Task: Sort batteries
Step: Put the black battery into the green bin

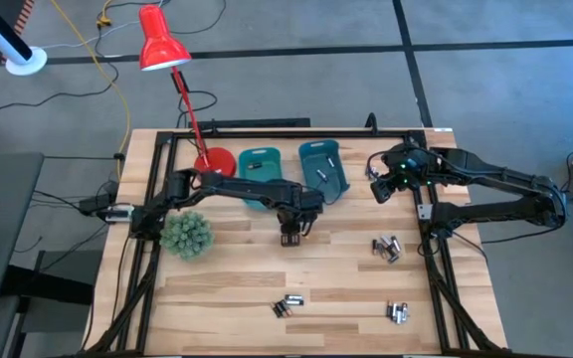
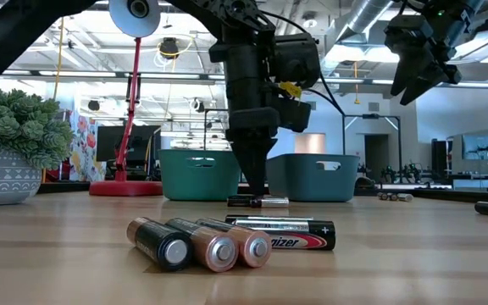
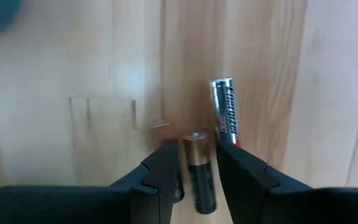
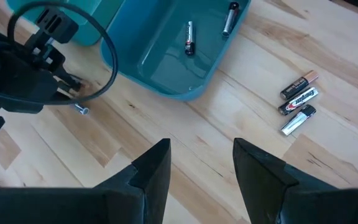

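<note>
My left gripper (image 1: 290, 237) points down at the table's middle, just in front of the two teal bins (image 1: 260, 171) (image 1: 323, 167). It is open, and a copper-topped black battery (image 3: 199, 174) lies flat on the wood between its fingers, with narrow gaps on both sides. A silver and black battery (image 3: 226, 115) lies right beside it. Other batteries lie in small groups at the right (image 1: 387, 248) and near the front edge (image 1: 287, 305) (image 1: 398, 312). Two batteries (image 4: 189, 37) lie in the right bin. My right gripper (image 1: 381, 184) hangs open, high above the table's far right.
A green spiky plant in a pot (image 1: 186, 235) stands at the left. A red desk lamp's base (image 1: 214, 161) sits beside the left bin, and its stem leans over the far edge. Bare wood lies between the battery groups.
</note>
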Robot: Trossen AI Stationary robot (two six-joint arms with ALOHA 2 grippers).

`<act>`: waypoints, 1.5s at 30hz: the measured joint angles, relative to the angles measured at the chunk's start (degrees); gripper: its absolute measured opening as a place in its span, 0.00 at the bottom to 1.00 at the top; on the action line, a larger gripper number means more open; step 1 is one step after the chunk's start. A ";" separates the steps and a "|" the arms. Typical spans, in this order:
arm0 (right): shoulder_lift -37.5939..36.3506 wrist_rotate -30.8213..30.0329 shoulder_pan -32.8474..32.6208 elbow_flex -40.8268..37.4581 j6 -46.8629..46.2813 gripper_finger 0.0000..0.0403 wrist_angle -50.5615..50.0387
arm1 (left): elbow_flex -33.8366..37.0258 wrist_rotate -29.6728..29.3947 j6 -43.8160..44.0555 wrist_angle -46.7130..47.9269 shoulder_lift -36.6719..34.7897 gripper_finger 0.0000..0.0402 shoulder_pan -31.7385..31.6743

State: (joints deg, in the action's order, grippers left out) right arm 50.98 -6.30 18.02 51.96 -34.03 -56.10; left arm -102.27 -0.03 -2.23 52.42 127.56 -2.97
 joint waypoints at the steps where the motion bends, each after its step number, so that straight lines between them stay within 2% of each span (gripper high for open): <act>1: -0.01 -0.01 0.00 0.00 0.01 0.47 -0.01 | 0.05 -0.02 0.35 0.06 0.11 0.27 0.21; 9: 0.00 0.00 0.00 0.00 0.87 0.47 -0.02 | 3.81 1.09 5.25 -3.96 -0.10 0.27 1.36; 19: -0.02 -0.01 0.00 0.00 1.54 0.47 -0.02 | 3.93 -0.07 6.33 -4.31 -0.10 0.26 3.18; 22: -0.02 -0.01 0.00 0.00 1.56 0.47 -0.02 | 3.92 -0.28 6.01 -4.02 -0.12 0.21 3.25; 26: 0.00 -0.01 0.00 0.00 1.58 0.47 0.00 | 3.92 -0.24 4.77 -3.71 -0.19 0.09 3.29; 30: -0.01 -0.01 0.00 0.00 1.62 0.47 -0.02 | 3.89 -0.22 4.61 -3.56 -0.19 0.09 3.30; 45: -0.02 0.00 0.00 0.00 1.74 0.47 -0.02 | -4.53 -1.73 3.53 4.03 -0.17 0.09 2.90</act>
State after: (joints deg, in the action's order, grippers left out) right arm 50.96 -6.30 18.02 51.96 -32.29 -56.12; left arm -106.80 -1.76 1.30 56.45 127.39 -0.07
